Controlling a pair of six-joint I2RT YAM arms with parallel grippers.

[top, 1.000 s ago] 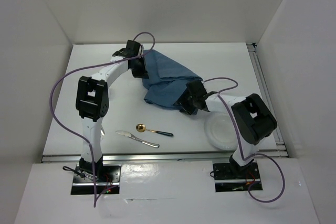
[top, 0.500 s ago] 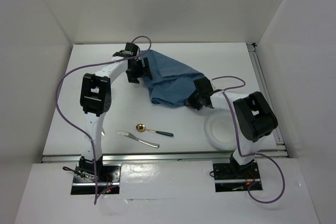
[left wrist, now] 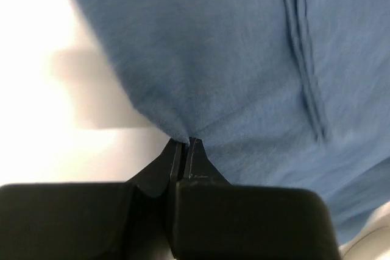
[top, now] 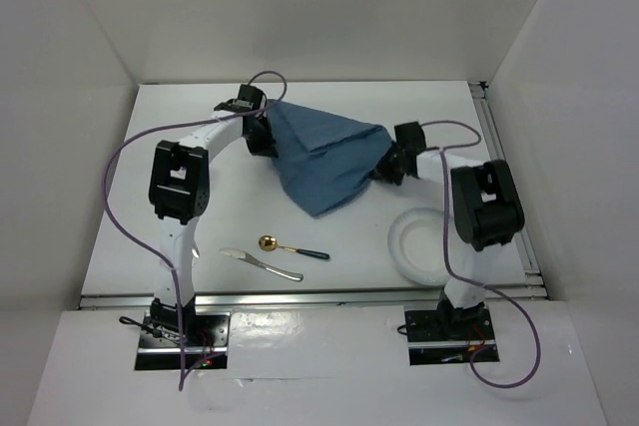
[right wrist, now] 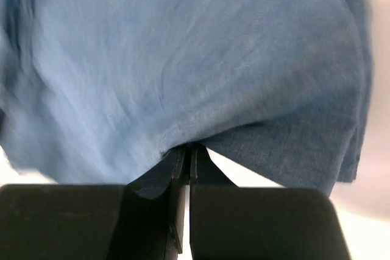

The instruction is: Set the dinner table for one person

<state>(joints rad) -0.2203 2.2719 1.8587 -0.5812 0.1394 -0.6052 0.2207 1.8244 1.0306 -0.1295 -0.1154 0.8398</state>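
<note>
Step in hand: spreading blue placemat [top: 324, 152]. Left fingers [left wrist: 177, 158] pinch one edge, right fingers [right wrist: 178, 164] pinch opposite edge; cloth hangs between them. Tabletop [top: 429, 107] lies below fingers. Next, likely: pull taut, lower flat, release.

Site as I see it through my feeds: a robotics lab test cell.

- Enclosure: plain white panel walls [top: 60, 147] close in the far, left and right edges of the table.
- Work surface: large, flat, matte-white rectangular dinner table [top: 349, 97]. A silver extruded-metal rail [top: 300, 296] runs along its near edge.
- Fixtures: a white-and-black jointed left arm [top: 178, 197] and a matching right arm [top: 479, 212]. Each is bolted to a black metal base plate [top: 183, 338] at the near edge.
- Wiring: exposed purple cables [top: 115, 202] loop loosely off both arms.
</note>
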